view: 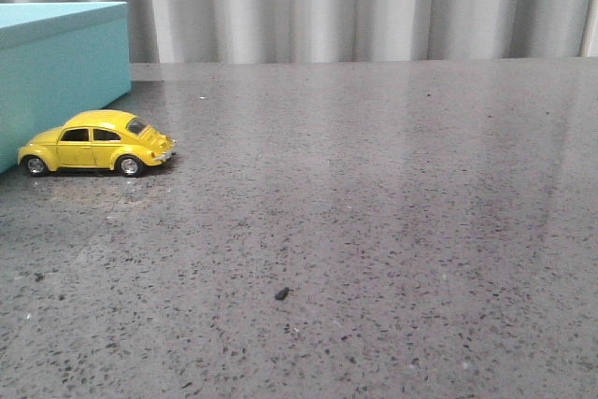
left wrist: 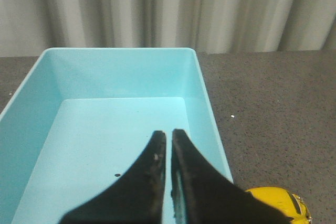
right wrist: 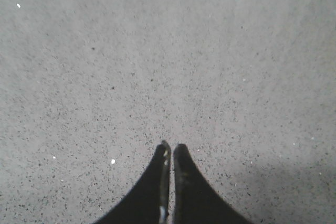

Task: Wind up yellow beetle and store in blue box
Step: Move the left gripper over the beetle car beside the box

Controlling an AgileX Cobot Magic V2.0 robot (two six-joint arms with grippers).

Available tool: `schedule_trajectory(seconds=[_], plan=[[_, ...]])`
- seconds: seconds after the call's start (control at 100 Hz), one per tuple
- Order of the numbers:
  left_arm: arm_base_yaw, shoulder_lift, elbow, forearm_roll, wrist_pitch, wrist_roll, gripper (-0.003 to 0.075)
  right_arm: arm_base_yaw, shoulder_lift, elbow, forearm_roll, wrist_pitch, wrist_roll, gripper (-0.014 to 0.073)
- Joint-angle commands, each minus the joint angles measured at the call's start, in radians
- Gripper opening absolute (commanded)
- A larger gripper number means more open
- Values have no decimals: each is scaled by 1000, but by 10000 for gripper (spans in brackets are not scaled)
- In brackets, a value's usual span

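- The table [view: 392, 231] is the biggest thing before me: a dark grey speckled slab that fills the front view up to a pale pleated curtain [view: 355, 2] at the back.
- The blue box [view: 58, 77] stands at the far left of that table, cut off by the picture's edge. From my left wrist I look down into it: it is open at the top, its pale turquoise walls and floor bare apart from a tiny dark speck on the floor.
- My left gripper [left wrist: 169, 142] hangs over the inside of the box, its two black fingers drawn together with only a thin slit between them and nothing held.
- My right gripper [right wrist: 171, 151] hovers over bare tabletop, its fingers likewise pressed nearly together and holding nothing.
- The yellow car [view: 97, 142] sits on its four wheels on the table just to the right of the box, side-on to the front camera. Whether its far side touches the box wall I cannot tell. In my left wrist view a bit of its yellow body shows outside the box wall, beside my fingers.
- A small dark crumb [view: 281, 293] lies on the table nearer the front camera, well apart from the car.
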Motion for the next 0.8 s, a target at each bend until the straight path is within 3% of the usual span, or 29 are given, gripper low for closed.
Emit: schedule_trajectory(seconds=[0.0, 0.18, 0.25, 0.41, 0.62, 0.79], plan=[[-28, 44, -63, -2, -58, 30, -20, 1, -79, 26, -3, -108, -4, -61], [-73, 125, -130, -2, -39, 76, 10, 1, -203, 118, -1, -129, -4, -61], [-98, 153, -152, -2, -37, 78, 78, 1, -243, 150, -1, -119, -4, -61], [-159, 220, -208, 1, -11, 153, 313, 1, -325, 216, -1, -131, -4, -61], [-210, 292, -273, 2, 47, 232, 397, 1, -354, 231, -1, -133, -4, -61], [-216, 329, -310, 2, 53, 236, 522, 1, -354, 231, -1, -124, -4, -61]])
